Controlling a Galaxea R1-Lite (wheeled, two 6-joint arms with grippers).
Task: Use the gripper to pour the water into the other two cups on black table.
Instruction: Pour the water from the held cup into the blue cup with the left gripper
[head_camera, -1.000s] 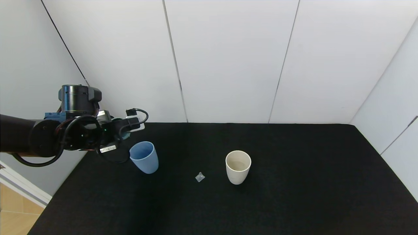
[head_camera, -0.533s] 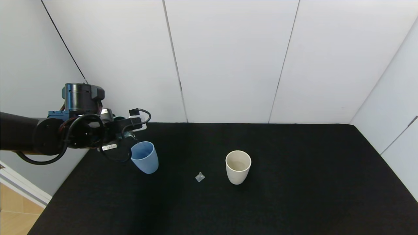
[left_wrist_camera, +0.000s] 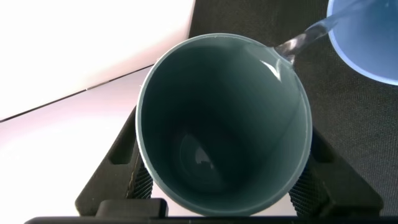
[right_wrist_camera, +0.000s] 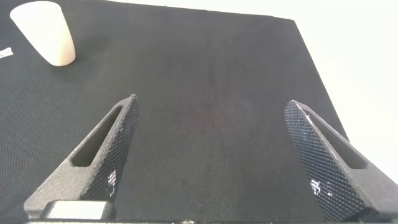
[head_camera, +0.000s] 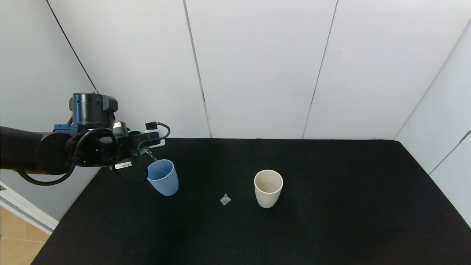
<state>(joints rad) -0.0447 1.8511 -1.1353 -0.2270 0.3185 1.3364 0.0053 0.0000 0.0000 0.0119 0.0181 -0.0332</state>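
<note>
Three tumblers in play: a teal cup [left_wrist_camera: 224, 124] pinched in the left gripper [head_camera: 141, 141], tipped over, a thin stream of water [left_wrist_camera: 305, 40] running off its lip into the matte periwinkle-blue cup [head_camera: 163, 177] just below and beside the pincer, while the rounded cream cup [head_camera: 268, 188] stands well off to the pincer's right with one small clear scrap [head_camera: 225, 199] between the two. Since half a second ago the pose barely changes and the stream keeps running, where a second ago no water showed. The right gripper [right_wrist_camera: 214, 158] hovers spread wide over the felt-like black table [head_camera: 331, 228], its textured fingers [right_wrist_camera: 112, 152] apart.
</note>
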